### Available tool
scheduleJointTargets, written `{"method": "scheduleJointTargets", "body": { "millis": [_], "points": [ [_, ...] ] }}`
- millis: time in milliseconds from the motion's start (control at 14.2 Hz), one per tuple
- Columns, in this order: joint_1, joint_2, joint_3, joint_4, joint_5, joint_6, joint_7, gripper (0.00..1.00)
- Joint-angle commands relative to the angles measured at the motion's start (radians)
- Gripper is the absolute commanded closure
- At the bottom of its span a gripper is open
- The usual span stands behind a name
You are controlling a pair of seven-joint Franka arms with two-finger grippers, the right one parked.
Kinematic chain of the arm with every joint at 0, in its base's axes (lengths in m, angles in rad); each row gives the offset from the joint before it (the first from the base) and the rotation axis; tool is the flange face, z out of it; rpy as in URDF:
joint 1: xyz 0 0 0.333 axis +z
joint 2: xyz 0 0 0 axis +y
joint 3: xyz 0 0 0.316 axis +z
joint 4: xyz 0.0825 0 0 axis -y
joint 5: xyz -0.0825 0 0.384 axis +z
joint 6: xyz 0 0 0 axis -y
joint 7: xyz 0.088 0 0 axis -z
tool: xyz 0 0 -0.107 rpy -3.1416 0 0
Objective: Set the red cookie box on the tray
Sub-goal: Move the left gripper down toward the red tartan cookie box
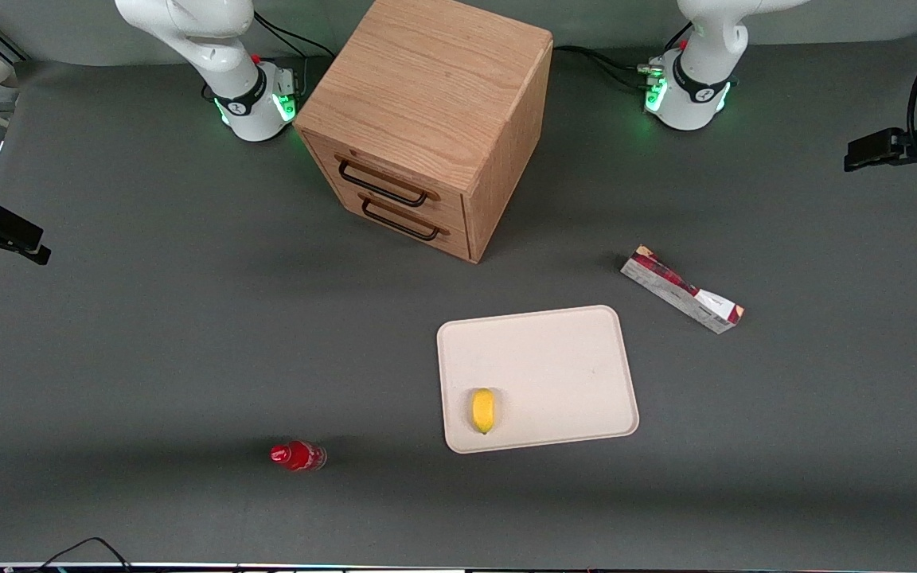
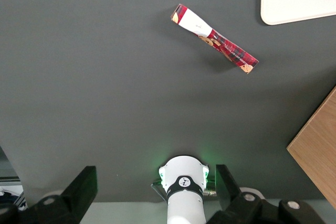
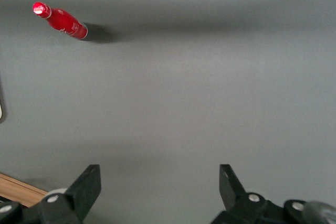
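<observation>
Lying on the dark table near the tray [image 1: 540, 379] but not touching it, the red cookie box [image 1: 681, 289] looks light and stiff – best pinched across its narrow middle – while the gripper [image 2: 157, 192] hangs high above, fingers wide apart.

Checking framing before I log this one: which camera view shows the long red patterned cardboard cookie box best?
The left wrist view: the long red patterned cardboard cookie box lies whole below the open left gripper, high above the table. The front view shows it smaller, beside the cream-beige tray. The right wrist view misses it.
</observation>
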Motion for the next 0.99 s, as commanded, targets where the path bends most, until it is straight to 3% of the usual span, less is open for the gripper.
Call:
{"method": "scheduleJointTargets", "body": {
  "millis": [0,282,704,915],
  "points": [
    [-0.007,0.010,0.002,0.037,-0.004,-0.027,0.020,0.00],
    [-0.010,0.038,-0.001,0.032,-0.004,-0.024,-0.045,0.00],
    [-0.015,0.173,-0.101,0.024,-0.065,0.107,-0.592,0.00],
    [-0.016,0.224,-0.123,-0.052,-0.078,0.237,-0.804,0.00]
  ]
}}
